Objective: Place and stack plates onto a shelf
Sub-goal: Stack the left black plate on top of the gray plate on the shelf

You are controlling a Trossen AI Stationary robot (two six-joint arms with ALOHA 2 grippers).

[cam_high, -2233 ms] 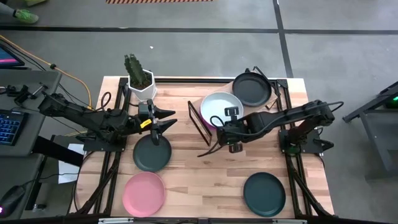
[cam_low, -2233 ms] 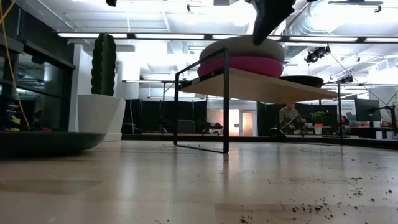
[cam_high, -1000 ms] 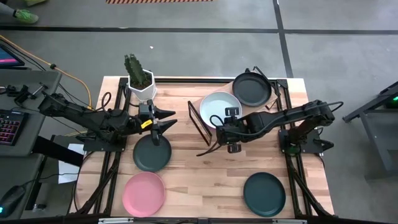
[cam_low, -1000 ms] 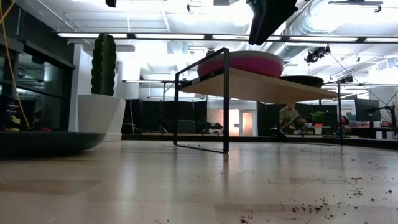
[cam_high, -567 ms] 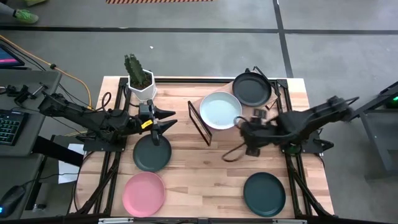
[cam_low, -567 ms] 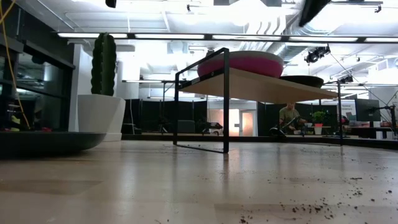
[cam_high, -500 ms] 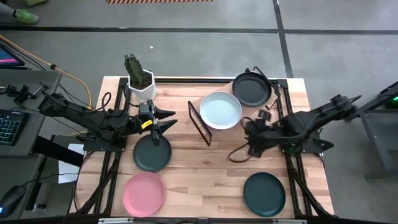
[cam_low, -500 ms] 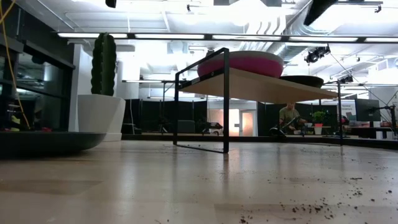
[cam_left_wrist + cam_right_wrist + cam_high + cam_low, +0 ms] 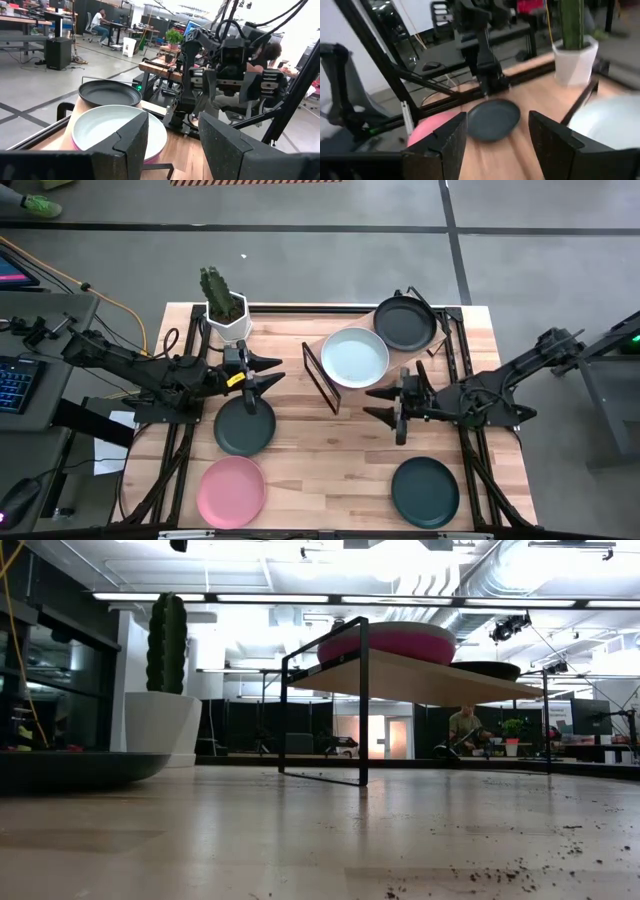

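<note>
Plates are lying in several spots; stacking judged about half done. Right gripper is hanging open and empty over the desk's middle-right, just in front of the shelf, which stands toward the desk's far edge. Shelf is carrying the pale mint-white plate on top of the magenta plate, with one dark plate beside that stack at the far-right corner.

Nearest loose plate to the right gripper is the dark green one at the desk's near-right corner. It is lying toward the near edge from the fingers, and the right arm is plainly the closer one. Round plate, so no long axis to line up on.

Left gripper is waiting open and empty at the desk's left-middle, over the far rim of another dark plate. Light pink plate is sitting at the near-left corner. Cactus pot is standing at the far-left corner.

High view is hiding the magenta plate completely under the mint one. Low view is showing its magenta side above the shelf board; left wrist view is catching only a pink sliver.
</note>
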